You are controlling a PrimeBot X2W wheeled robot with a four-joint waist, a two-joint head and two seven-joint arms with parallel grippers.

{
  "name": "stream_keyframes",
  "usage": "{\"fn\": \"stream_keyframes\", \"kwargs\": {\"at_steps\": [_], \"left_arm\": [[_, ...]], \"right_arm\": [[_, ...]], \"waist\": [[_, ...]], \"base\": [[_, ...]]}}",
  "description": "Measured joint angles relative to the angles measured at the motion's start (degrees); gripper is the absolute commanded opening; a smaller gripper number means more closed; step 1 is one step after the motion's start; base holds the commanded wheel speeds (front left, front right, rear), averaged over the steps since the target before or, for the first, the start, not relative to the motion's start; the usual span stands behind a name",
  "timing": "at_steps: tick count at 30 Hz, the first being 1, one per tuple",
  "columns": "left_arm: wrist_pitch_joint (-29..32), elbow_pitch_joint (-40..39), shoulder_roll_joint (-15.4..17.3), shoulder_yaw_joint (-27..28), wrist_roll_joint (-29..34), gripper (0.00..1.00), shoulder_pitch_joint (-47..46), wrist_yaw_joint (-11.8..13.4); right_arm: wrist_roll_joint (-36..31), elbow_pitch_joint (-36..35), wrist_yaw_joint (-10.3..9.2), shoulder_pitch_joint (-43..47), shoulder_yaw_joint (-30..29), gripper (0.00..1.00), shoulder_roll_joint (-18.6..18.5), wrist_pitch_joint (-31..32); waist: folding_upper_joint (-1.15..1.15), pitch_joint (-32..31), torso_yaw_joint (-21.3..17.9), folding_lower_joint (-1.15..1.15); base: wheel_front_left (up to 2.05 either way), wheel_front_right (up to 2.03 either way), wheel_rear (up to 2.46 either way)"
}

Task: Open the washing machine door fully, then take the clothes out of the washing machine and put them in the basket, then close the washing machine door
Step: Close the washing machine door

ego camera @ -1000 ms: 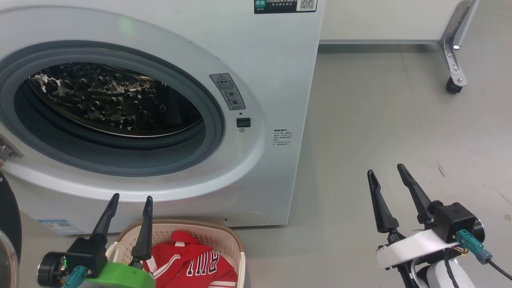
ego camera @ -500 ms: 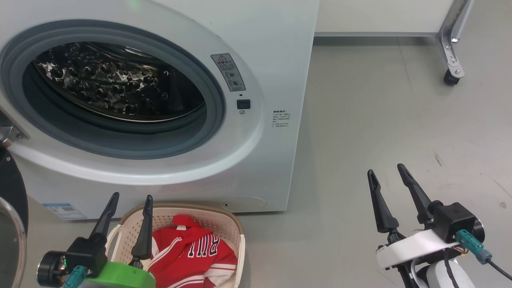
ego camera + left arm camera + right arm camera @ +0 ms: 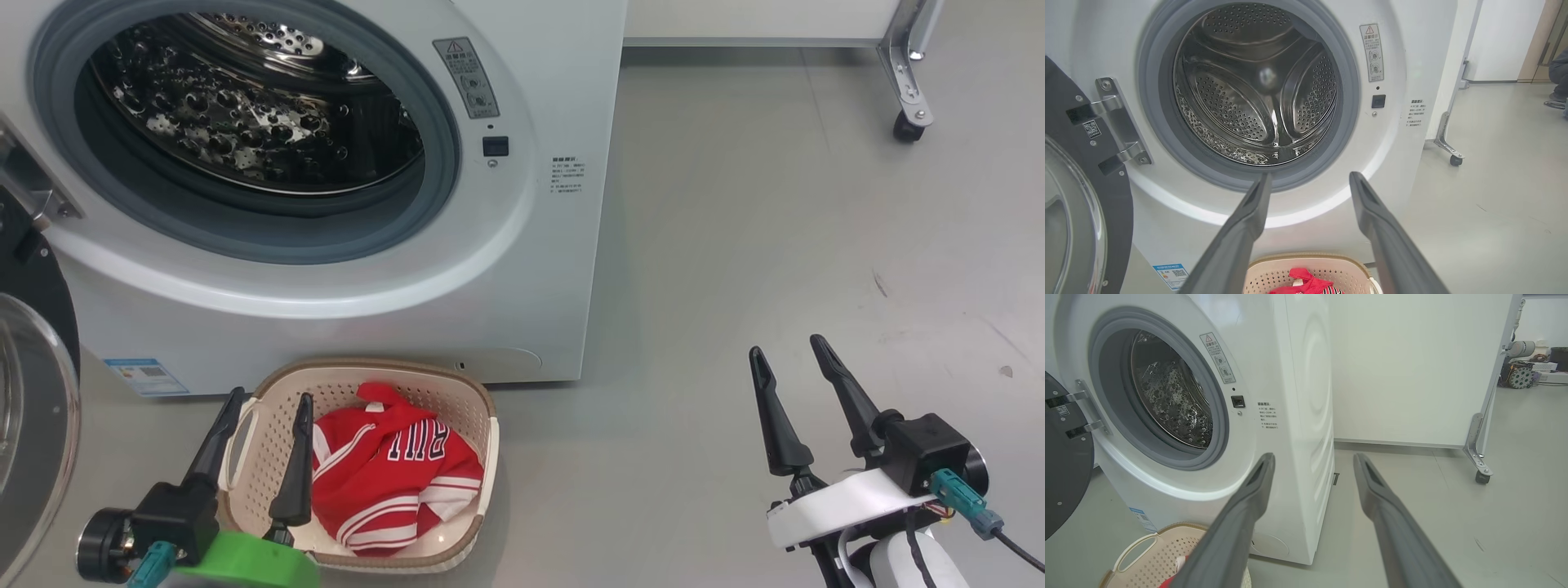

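Observation:
The washing machine (image 3: 531, 269) stands open, and its steel drum (image 3: 1249, 90) looks empty. The washing machine door (image 3: 33, 392) hangs swung out at the left, showing its black rim and glass. On the floor before the washer sits the basket (image 3: 482, 408), with the red and white clothes (image 3: 384, 474) lying in it. My left gripper (image 3: 271, 396) is open and holds nothing; it hovers over the basket's left side, fingers pointing at the washer. My right gripper (image 3: 785, 345) is open and empty over bare floor to the right. In the wrist views the left gripper (image 3: 1310, 175) and right gripper (image 3: 1313, 455) show spread fingers.
A white wheeled cabinet with a metal leg and caster (image 3: 902, 126) stands behind and to the right of the washer. Grey floor (image 3: 775, 245) stretches open on the right. The open door (image 3: 1065, 465) blocks the left side near the basket (image 3: 1139, 547).
I have moved back from the washer, so the washer sits higher in the picture and more of the basket shows. Both grippers have risen and stay open.

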Motion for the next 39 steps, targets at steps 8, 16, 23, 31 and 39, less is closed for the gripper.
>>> {"fn": "stream_keyframes", "kwargs": {"at_steps": [8, 16, 23, 31, 39], "left_arm": [[0.0, 0.0, 0.0, -0.09, 0.15, 1.0, 0.03, 0.0], [0.0, -0.19, 0.0, -0.08, 0.16, 1.0, 0.03, 0.0], [0.0, -0.55, 0.0, -0.01, 0.16, 1.0, 0.03, 0.0], [0.0, -0.71, 0.0, 0.19, 0.15, 1.0, 0.03, 0.15], [0.0, -0.76, -0.02, 0.1, 0.18, 1.0, 0.04, 0.16]], "right_arm": [[0.0, 0.03, 0.0, 0.0, 0.0, 1.0, 0.02, 0.0], [0.0, 0.09, 0.0, 0.0, 0.0, 1.0, 0.07, 0.0], [0.01, 0.14, 0.0, 0.0, 0.02, 1.0, 0.08, 0.0], [0.01, 0.4, 0.01, -0.01, 0.01, 1.0, 0.1, 0.0], [0.01, 0.64, 0.01, -0.02, 0.09, 1.0, 0.1, 0.0]], "waist": [[0.0, 0.06, 0.01, 0.0], [0.0, 0.03, 0.11, 0.0], [0.0, -0.09, 0.18, 0.0], [0.0, -0.17, 0.12, 0.0], [0.0, -0.43, 0.05, 0.0]], "base": [[-1.05, 1.05, 0.0], [-0.72, 0.72, 0.0], [-0.43, 0.43, 0.0], [-0.43, 0.43, 0.0], [-0.59, 0.59, 0.0]]}}
